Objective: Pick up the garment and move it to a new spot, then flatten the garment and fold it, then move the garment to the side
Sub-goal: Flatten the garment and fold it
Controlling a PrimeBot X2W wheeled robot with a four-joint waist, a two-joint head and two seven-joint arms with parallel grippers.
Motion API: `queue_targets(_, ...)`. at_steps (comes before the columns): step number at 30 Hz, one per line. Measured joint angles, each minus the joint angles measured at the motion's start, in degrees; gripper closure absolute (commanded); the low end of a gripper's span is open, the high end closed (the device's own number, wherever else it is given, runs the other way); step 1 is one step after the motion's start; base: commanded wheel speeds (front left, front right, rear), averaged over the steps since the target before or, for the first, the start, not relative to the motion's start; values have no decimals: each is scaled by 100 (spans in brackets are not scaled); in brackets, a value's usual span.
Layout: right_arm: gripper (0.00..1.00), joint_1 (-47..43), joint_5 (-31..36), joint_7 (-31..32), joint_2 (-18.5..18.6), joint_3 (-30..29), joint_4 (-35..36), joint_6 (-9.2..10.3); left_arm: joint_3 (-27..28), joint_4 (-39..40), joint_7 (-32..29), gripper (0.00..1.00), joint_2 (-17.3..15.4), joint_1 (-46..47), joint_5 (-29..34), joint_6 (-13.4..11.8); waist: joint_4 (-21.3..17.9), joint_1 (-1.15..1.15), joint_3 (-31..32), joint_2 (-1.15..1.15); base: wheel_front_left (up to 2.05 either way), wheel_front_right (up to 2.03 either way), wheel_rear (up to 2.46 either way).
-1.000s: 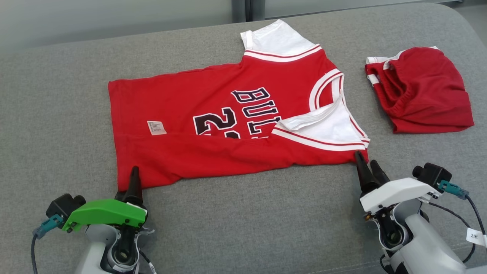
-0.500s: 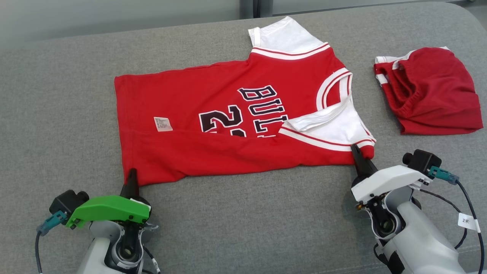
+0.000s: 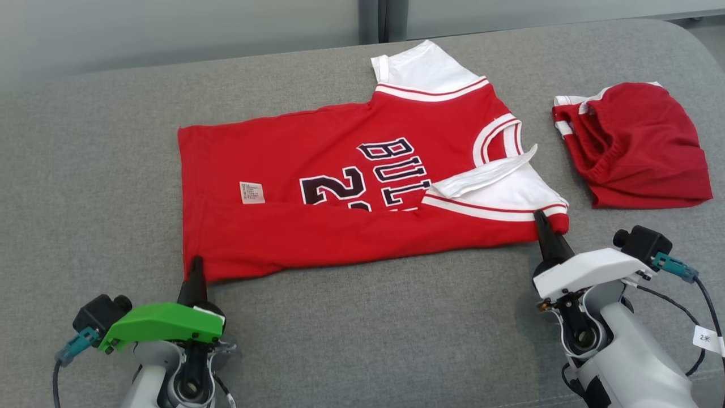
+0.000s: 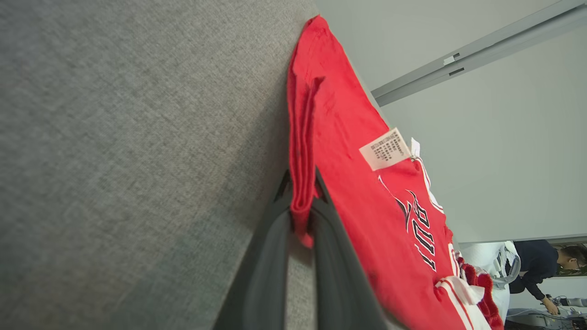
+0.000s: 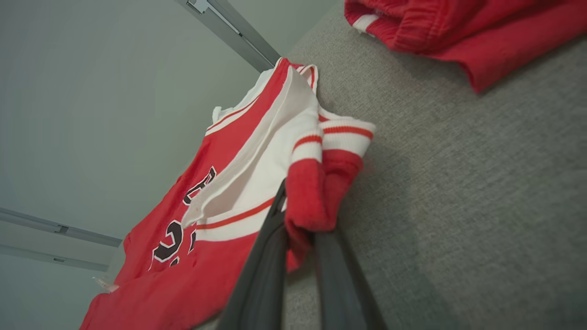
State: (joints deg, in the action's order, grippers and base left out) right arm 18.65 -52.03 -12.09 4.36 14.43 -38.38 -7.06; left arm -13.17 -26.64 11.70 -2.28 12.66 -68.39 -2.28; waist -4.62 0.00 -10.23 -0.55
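Note:
The garment [image 3: 340, 170] is a red basketball jersey with white sleeves and dark lettering, spread on the grey padded surface [image 3: 368, 334]. Its near long edge is folded over. My left gripper [image 3: 196, 267] is shut on the hem corner at the near left; in the left wrist view the red hem [image 4: 300, 201] is pinched between the dark fingers [image 4: 270, 247]. My right gripper [image 3: 544, 225] is shut on the near right shoulder corner, and in the right wrist view red cloth [image 5: 307, 201] bunches between its fingers [image 5: 266, 256]. A white care label [image 3: 252, 192] faces up.
A bunched pair of red shorts [image 3: 634, 141] lies to the right of the jersey, also seen as red shorts [image 5: 458, 27] from the right wrist. Bare grey surface stretches along the near side and to the left. A person [image 4: 541, 270] stands far off in the room.
Both grippers have shut on the jersey's near corners, which now lift slightly off the surface. The head view has shifted a little between pictures.

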Motion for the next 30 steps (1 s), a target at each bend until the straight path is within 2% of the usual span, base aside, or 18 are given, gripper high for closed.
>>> queue_targets(11,100,-697,-60,-5,275,112,641,0,-23,560,47,100,-11,-508,10,42,92,0,332,0,0,0,0)
queue_targets(16,100,-1260,-167,4,432,91,994,0,-205,867,24,100,-52,-931,109,-33,154,0,457,0,0,0,0)
queue_targets(21,100,-1762,-225,130,538,88,1382,0,-157,1266,-18,100,-135,-1281,109,-143,215,0,524,0,0,0,0)
queue_targets(25,100,-2024,-282,264,604,146,1694,0,-105,1496,-27,100,-269,-1616,107,-226,190,0,567,0,0,0,0)
queue_targets(30,100,-2275,-326,398,693,158,1885,8,-171,1583,-187,100,-277,-1894,96,-292,151,0,650,0,0,0,0)
